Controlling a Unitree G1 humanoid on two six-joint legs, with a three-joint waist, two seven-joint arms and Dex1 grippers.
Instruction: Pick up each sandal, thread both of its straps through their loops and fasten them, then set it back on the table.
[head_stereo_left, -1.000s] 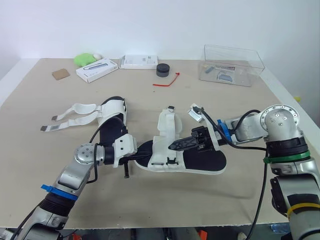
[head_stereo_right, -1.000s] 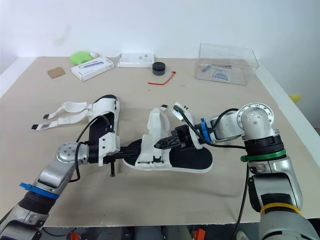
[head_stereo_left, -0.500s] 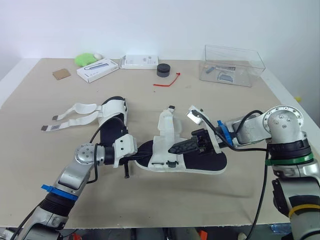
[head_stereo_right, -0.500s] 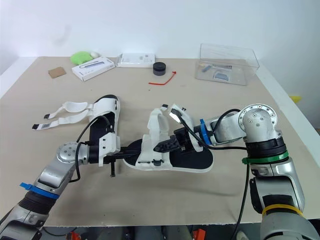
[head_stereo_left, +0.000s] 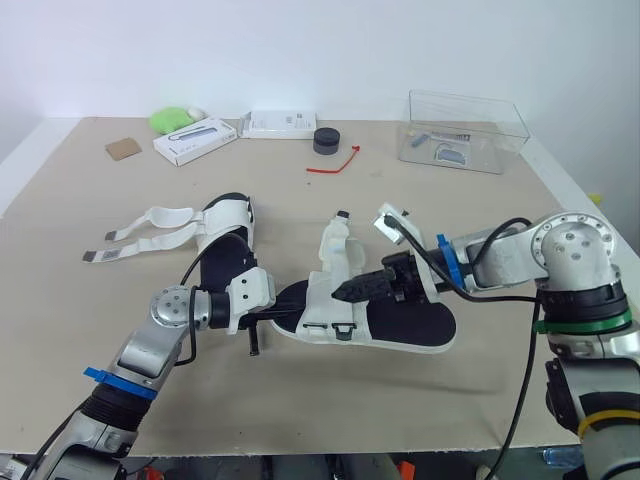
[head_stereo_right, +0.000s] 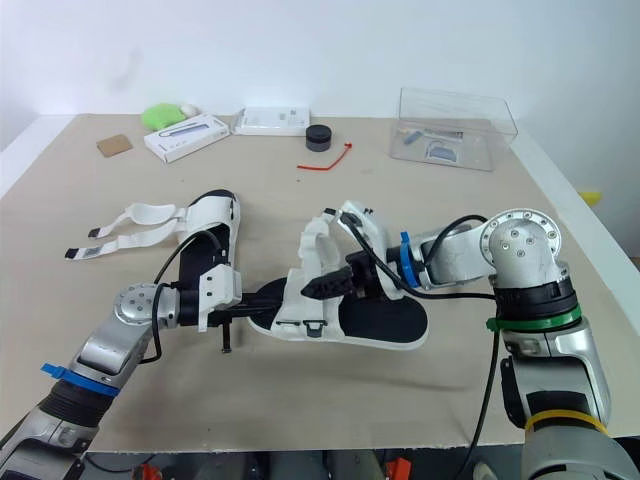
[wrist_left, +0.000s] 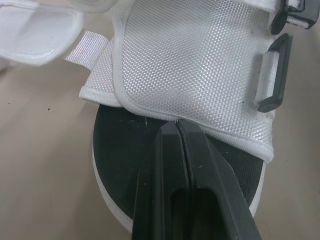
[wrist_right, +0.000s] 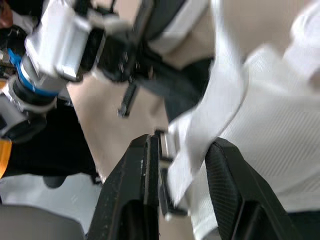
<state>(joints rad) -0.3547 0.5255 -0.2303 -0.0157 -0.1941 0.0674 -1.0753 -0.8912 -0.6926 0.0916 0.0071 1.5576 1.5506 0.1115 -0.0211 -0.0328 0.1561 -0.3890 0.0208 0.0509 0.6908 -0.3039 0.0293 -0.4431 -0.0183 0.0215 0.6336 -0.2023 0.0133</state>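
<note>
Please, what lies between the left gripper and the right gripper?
The white mesh upper of the near sandal lies between the left gripper and the right gripper; the left eye view shows this.

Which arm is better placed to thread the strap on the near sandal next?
Right. The right gripper is open with the white strap inside its jaws. The left gripper is shut, its tips at the end of the sandal, probably only steadying it.
</note>
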